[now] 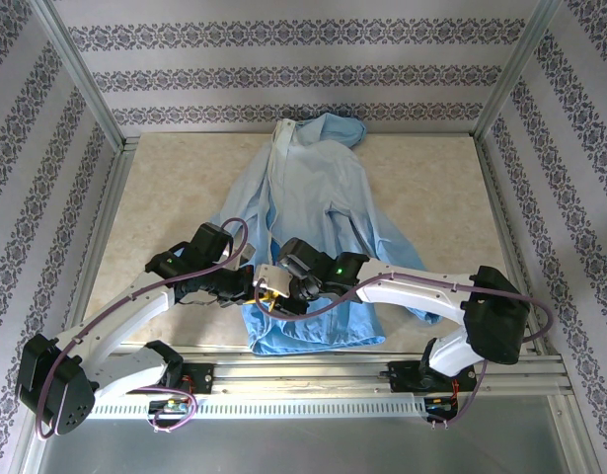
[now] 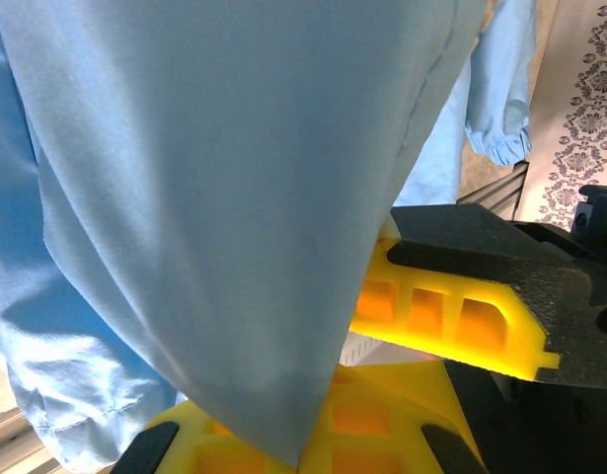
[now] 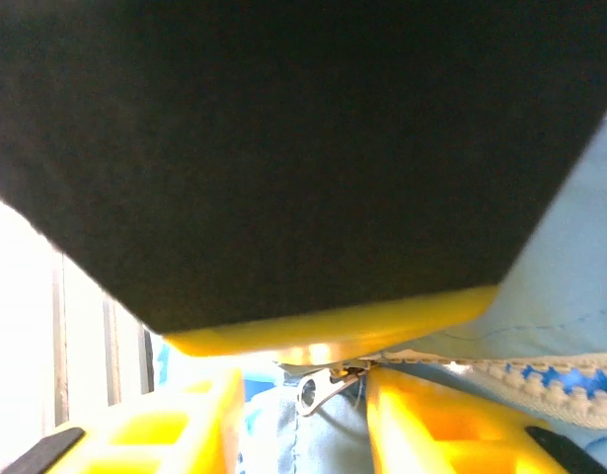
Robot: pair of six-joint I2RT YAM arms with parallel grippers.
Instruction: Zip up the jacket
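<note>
The light-blue jacket [image 1: 318,197] lies flat on the table, hood at the far end and hem near the arms. Both grippers meet near the hem's left end. My left gripper [image 1: 256,286] is shut on a fold of the jacket's fabric [image 2: 234,197], which tapers to a point between its yellow fingers [image 2: 303,449]. My right gripper [image 1: 275,299] stands open, its fingers [image 3: 199,425] apart. The metal zipper pull [image 3: 323,387] hangs in that gap, close to the right-hand finger. White zipper teeth [image 3: 540,380] run off to the right. The left gripper's black body [image 3: 283,148] looms right above.
The right gripper's yellow finger [image 2: 451,316] crosses close over the left one. A sleeve cuff [image 2: 500,143] lies beyond. An aluminium rail [image 1: 382,370] runs along the table's near edge. Frame posts and patterned walls enclose the beige table [image 1: 185,188].
</note>
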